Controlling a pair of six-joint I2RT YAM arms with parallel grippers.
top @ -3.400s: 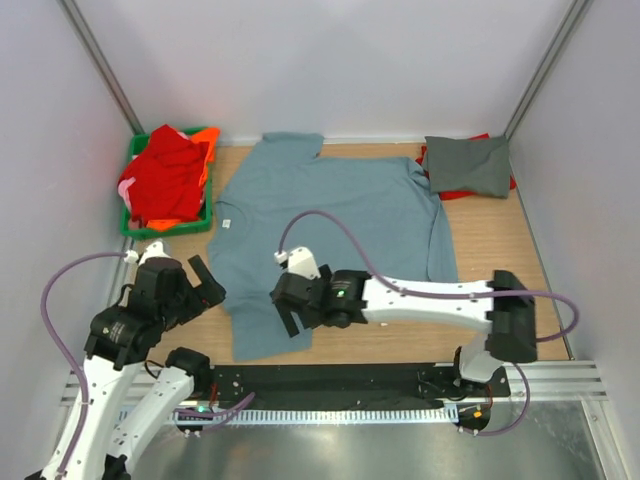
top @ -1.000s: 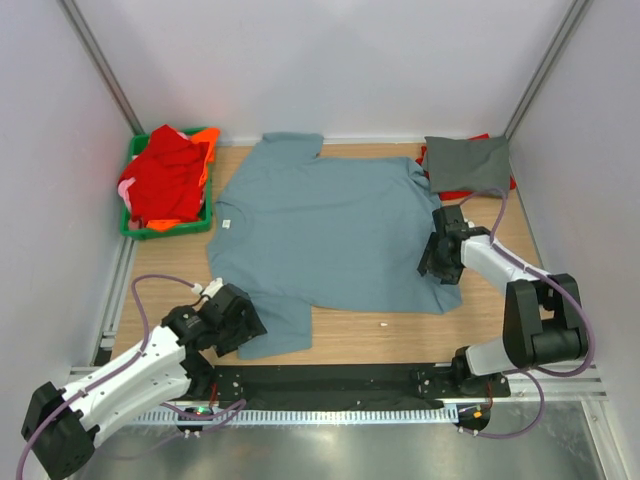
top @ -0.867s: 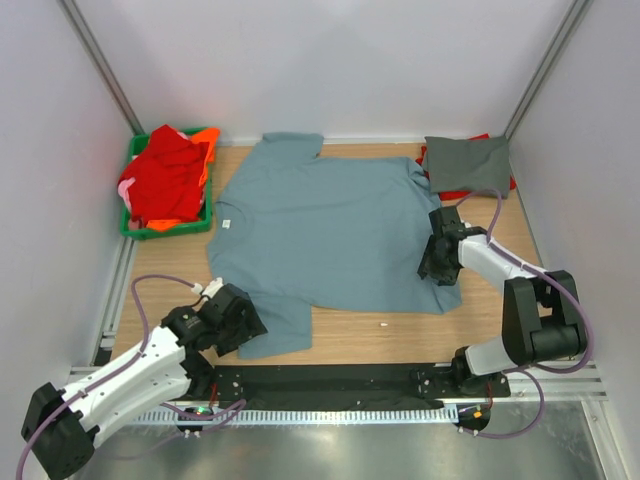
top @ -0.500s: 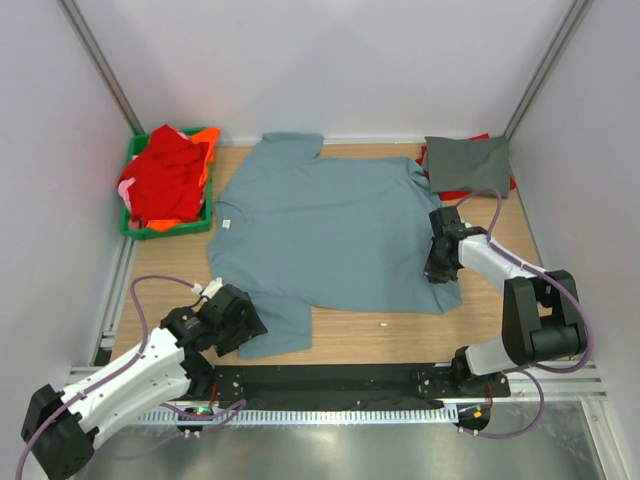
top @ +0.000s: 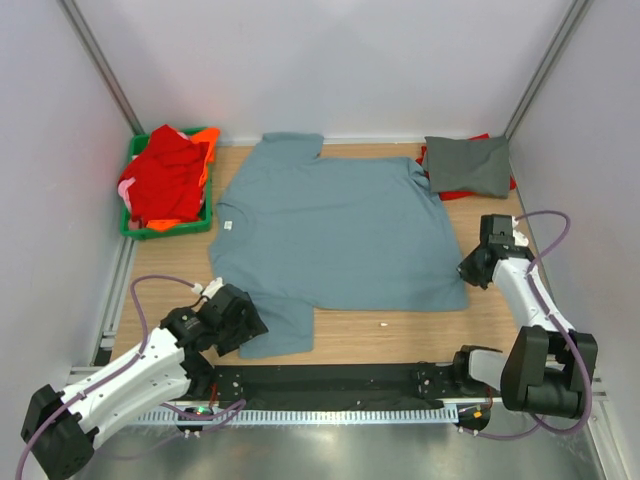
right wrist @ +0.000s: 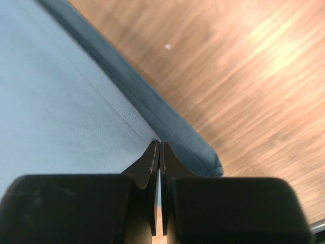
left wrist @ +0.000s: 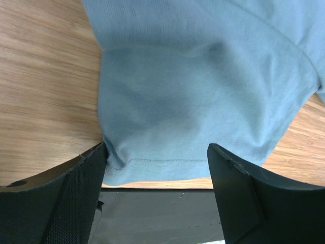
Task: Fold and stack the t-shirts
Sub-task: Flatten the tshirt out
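Right now, right claw (right wrist: pixel 160 152): clenched, tips pressed together on the hem of the blue-grey t-shirt (top: pixel 335 235). Grip sits at the shirt's near right corner. Wrist view shows the hem lifted a little off the wood beside the tips, with a dark shadowed band along its edge.

Left claw (left wrist: pixel 157 152): released, jaws wide apart. The shirt's near left corner lies between the two fingers, not clamped. Stitched hem runs across just above the dark strip at the counter's near edge.

Blue-grey t-shirt: spread flat across the middle of the counter (top: pixel 400 335), collar end to the left, one sleeve pointing to the far wall. Bare wood shows along its near side; a small white speck (top: pixel 382 325) lies there, just clear of the hem.

Far right corner: dark grey t-shirt (top: pixel 467 163), folded, resting on a red t-shirt (top: pixel 455 193) whose edge peeks out beneath. Its near left corner touches or just overlaps the blue-grey shirt; cannot tell which.

Far left corner: green crate (top: pixel 205 222) heaped with red and orange t-shirts (top: pixel 165 180), spilling over the rim.
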